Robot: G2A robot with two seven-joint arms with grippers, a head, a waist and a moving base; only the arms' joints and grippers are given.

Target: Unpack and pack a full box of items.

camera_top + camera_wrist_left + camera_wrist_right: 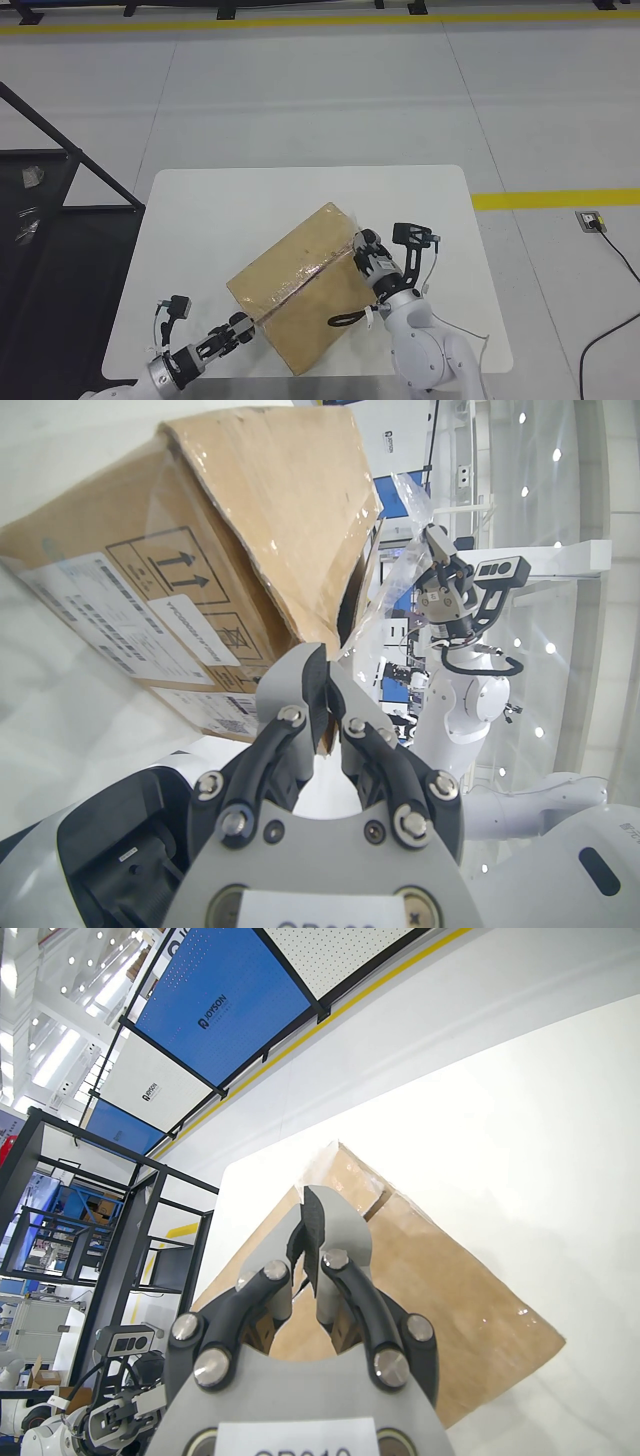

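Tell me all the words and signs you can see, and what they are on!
Box: a framed sign of two arrows side by side; no words.
White labels on the box: print too small to read.
Tags on the left gripper and right gripper: cut off, unreadable.
Boards at the back: a company logo, no other words.

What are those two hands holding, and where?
Left hand pinches the clear tape at the near end of the cardboard box's seam; right hand grips the clear tape trailing from it.
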